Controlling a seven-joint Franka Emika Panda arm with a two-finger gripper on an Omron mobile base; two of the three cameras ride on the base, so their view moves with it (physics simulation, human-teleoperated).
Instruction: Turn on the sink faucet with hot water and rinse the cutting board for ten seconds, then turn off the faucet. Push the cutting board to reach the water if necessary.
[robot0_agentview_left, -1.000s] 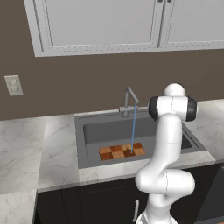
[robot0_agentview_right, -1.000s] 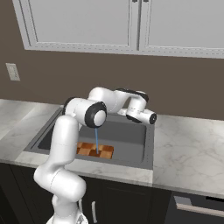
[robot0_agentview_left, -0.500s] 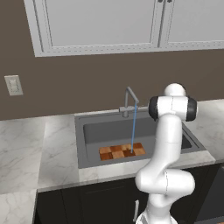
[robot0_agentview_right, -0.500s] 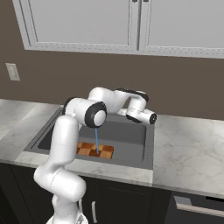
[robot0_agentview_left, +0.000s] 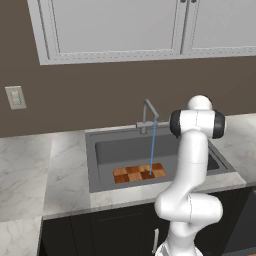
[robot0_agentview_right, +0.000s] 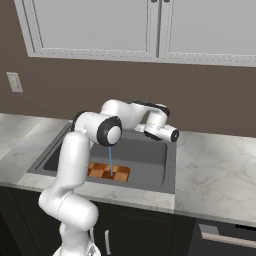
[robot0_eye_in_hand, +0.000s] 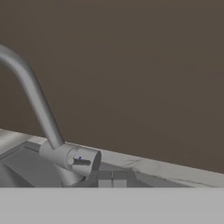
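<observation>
Nothing moved, water (robot0_agentview_left: 152, 147) striking checkered cutting board (robot0_agentview_left: 139, 173), hand (robot0_eye_in_hand: 112, 180) closed empty.

Two base views flank the arm, sharing the sink (robot0_agentview_left: 100, 170), hand view close on faucet (robot0_eye_in_hand: 65, 155)

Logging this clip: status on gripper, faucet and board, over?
Gripper shut, empty, by the faucet lever. Water running onto the cutting board in the sink. Nothing in the way.
</observation>
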